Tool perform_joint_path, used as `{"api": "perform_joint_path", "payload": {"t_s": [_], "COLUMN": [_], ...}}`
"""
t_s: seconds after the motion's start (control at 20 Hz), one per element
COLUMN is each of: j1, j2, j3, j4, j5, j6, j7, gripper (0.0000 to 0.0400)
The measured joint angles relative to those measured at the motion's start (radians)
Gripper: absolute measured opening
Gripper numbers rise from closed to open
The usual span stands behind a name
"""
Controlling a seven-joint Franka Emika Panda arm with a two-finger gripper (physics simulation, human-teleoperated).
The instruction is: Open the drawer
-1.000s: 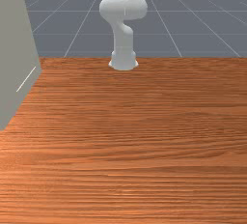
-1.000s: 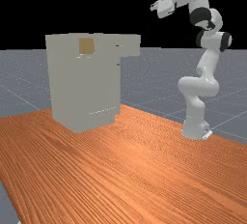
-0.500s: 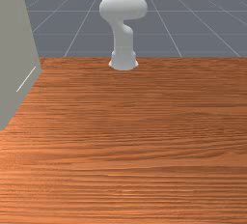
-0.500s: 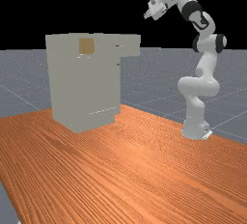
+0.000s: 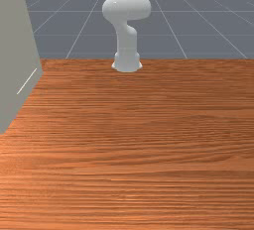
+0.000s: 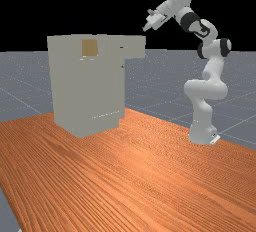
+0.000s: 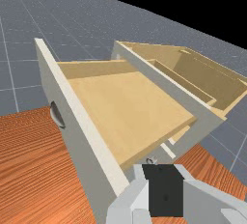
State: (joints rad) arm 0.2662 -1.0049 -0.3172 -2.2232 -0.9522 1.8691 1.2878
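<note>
Drawer [image 7: 130, 103] pulled out past cabinet's [image 6: 85, 91] front edge.
Gripper [image 6: 146, 25] held higher than its top edge; whether clenched or released cannot be told.

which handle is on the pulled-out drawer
The curved handle, on the outer face of the pulled-out drawer; the other, a small handle, sits on the cabinet below that drawer.

Table [image 6: 140, 158]: pale sheen, mid-frame in the far view
Cabinet [image 6: 90, 91]: dim, flat grey
Drawer front [image 7: 79, 131]: shaded face, bright top edge
</note>
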Motion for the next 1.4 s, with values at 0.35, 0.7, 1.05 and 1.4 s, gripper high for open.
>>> {"api": "perform_joint_path", "payload": {"t_s": [0.35,0.7,1.05,1.4], "j1": [0.029,0.060,0.072,0.056], "j2": [0.019,-0.018,0.002,-0.071], "j3": [-0.066,-0.106,-0.110,-0.137], "j4": [0.007,-0.024,0.001,-0.081], "j5": [0.060,0.039,0.056,-0.007], "j6": [-0.034,0.030,-0.006,0.117], "j7": [-0.055,-0.102,-0.124,-0.057], "gripper": [0.0000,0.0400,0.0382,0.0395]}}
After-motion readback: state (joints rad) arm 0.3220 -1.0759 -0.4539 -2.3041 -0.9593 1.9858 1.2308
